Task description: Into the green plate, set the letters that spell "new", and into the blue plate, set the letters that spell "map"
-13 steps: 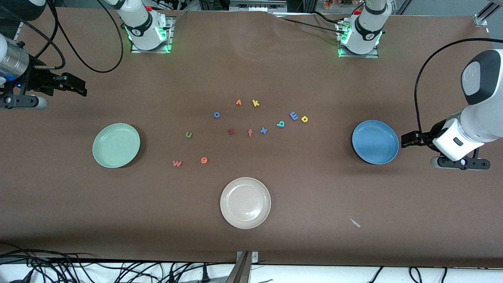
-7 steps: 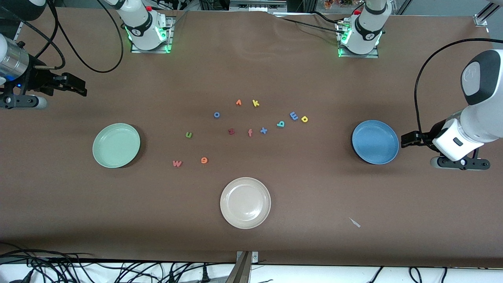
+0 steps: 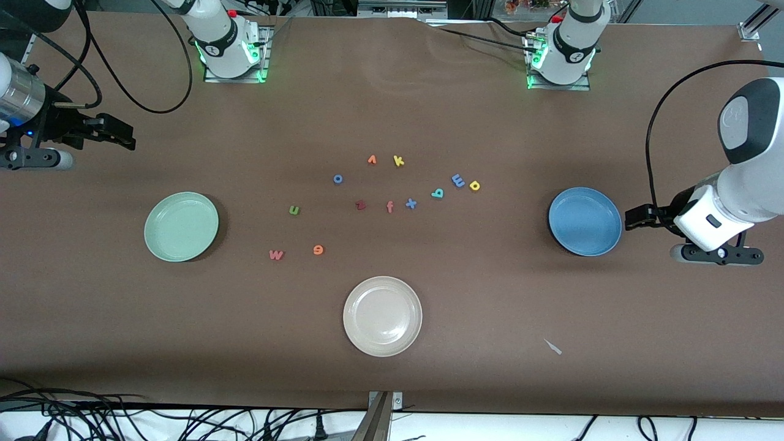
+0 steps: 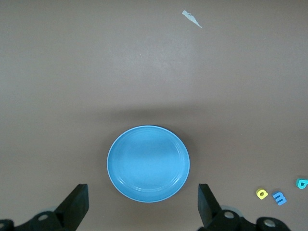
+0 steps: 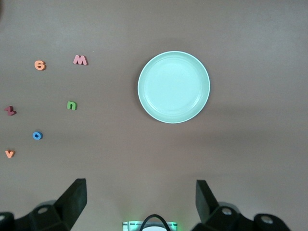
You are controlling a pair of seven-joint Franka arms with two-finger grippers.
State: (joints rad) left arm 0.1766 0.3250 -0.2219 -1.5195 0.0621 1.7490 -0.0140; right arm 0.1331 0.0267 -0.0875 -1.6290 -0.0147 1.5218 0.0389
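Pinkish-red w and orange 6 lie nearest the camera, olive n just farther, all beside the green plate at the right arm's end, so the right tool, released and empty, suits them. Farther still, teal b, blue m and yellow a lie toward the blue plate, by the left tool, also released over the desk.

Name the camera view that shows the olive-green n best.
The right wrist view: there the olive-green n reads clearly as an n, beside the green plate. The front view shows it smaller and turned, reading as a u. The left wrist view does not show it at all.
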